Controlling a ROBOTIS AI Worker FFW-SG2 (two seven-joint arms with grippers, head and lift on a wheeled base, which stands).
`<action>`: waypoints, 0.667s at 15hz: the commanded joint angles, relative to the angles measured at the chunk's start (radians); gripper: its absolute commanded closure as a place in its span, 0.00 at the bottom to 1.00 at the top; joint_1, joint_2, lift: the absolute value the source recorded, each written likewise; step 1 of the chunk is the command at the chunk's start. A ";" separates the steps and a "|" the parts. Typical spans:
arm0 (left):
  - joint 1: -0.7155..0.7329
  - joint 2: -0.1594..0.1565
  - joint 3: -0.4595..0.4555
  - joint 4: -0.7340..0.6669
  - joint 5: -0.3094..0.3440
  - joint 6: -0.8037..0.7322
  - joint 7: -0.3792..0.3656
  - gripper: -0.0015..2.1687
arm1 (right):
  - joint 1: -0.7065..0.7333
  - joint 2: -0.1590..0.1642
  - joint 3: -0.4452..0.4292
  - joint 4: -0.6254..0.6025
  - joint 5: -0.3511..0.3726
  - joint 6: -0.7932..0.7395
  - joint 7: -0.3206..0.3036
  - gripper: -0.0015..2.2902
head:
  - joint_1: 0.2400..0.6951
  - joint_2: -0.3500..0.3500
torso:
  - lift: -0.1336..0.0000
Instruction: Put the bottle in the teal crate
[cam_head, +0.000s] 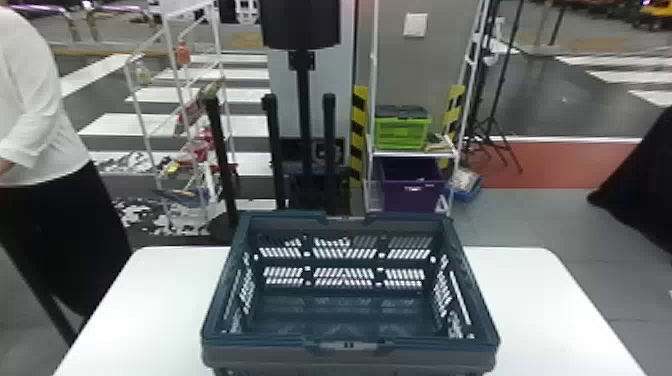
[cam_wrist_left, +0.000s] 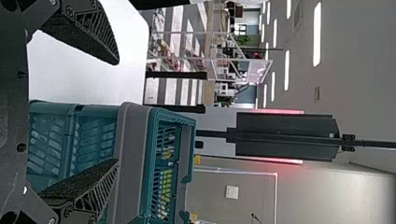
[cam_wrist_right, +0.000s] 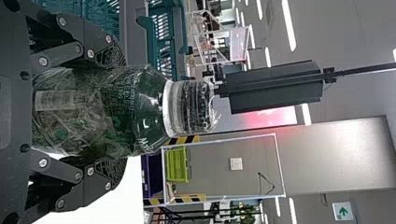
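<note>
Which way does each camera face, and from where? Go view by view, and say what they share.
Head view: on the head, looking forward and down at the teal crate on the white table.
Left wrist view: on the left wrist, facing forward past the crate; the left pincer shows, fingers apart.
Right wrist view: on the right wrist, facing forward; the right pincer shows, gripping the bottle.
Both wrist views share the crate and a dark panel on a pole.
</note>
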 joint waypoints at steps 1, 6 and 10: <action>0.000 0.000 0.000 -0.002 -0.001 0.003 0.000 0.07 | 0.001 0.001 0.000 0.000 0.000 0.000 0.001 0.81 | 0.57 0.50 | 1.00; 0.002 0.002 0.000 -0.002 0.000 0.000 0.000 0.07 | 0.002 0.001 0.000 -0.006 0.000 0.000 0.000 0.81 | 0.57 0.50 | 1.00; 0.003 0.002 0.000 0.000 -0.001 0.000 0.000 0.07 | 0.004 0.001 -0.002 -0.012 0.000 0.000 0.000 0.81 | 0.57 0.50 | 1.00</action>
